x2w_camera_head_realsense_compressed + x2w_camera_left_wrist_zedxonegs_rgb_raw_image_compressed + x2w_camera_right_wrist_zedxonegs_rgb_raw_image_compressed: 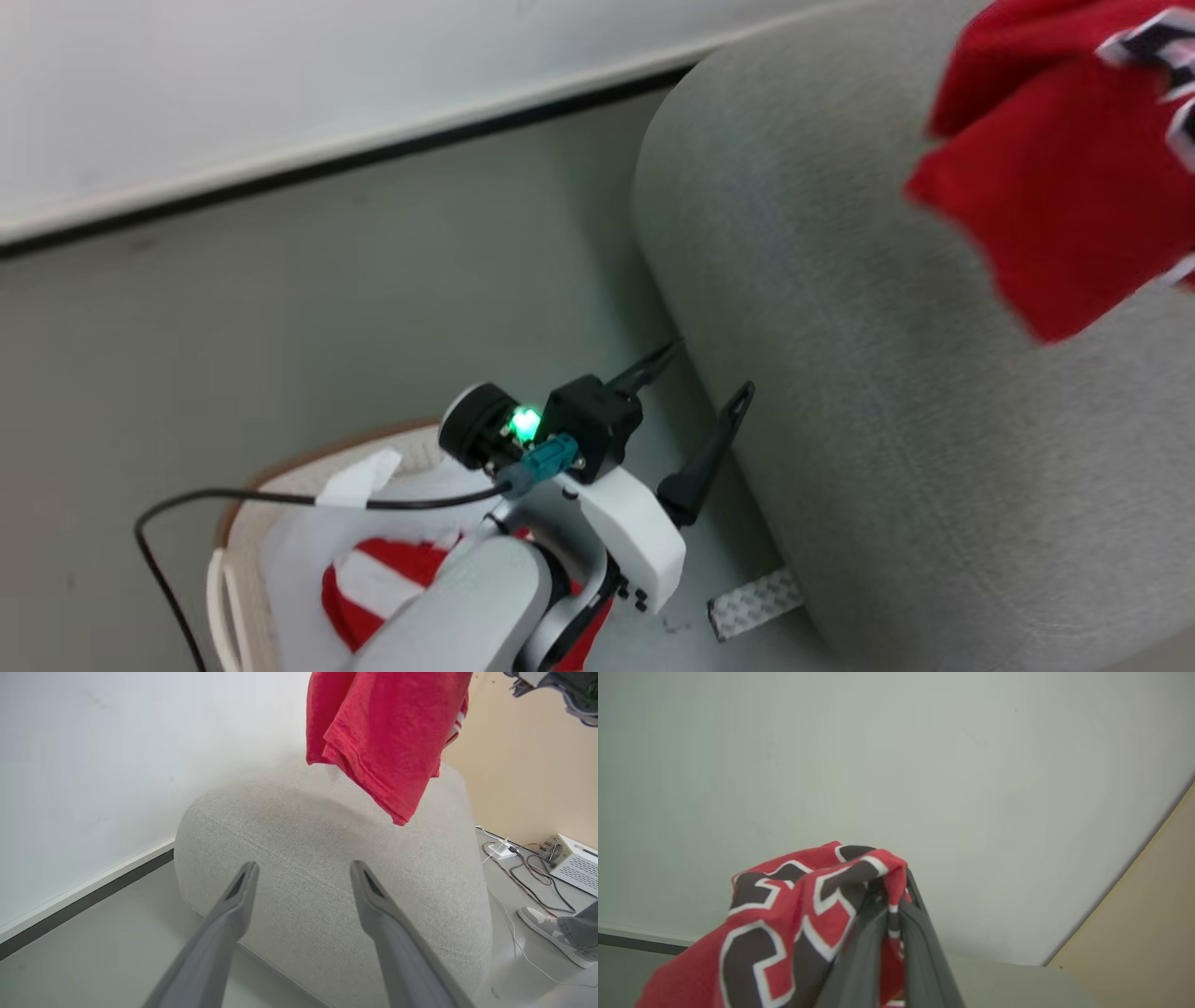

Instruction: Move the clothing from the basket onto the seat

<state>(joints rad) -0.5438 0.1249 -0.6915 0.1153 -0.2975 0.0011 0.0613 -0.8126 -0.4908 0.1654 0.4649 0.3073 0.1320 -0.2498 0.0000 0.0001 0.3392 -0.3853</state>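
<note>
A red jersey, the clothing [1055,168], hangs in the air over the grey seat [887,392] at the upper right. My right gripper [896,891] is shut on a bunched fold of the clothing [784,914], with black, white-outlined lettering draped to its left. From the left wrist view the clothing [383,732] dangles above the seat [327,868]. My left gripper [709,369] stands open and empty beside the seat's near edge, over the floor by the cream basket [238,523]. Its fingers [233,905] point at the seat. More red and white clothing [373,593] lies in the basket, partly hidden by my forearm.
A pale white sheet [299,551] lines the basket. A strip of patterned tape [754,602] lies on the floor by the seat's base. Beyond the seat are a white box [572,858], cables [528,877] and a person's shoe [551,933]. A wall with a dark baseboard [373,154] runs behind.
</note>
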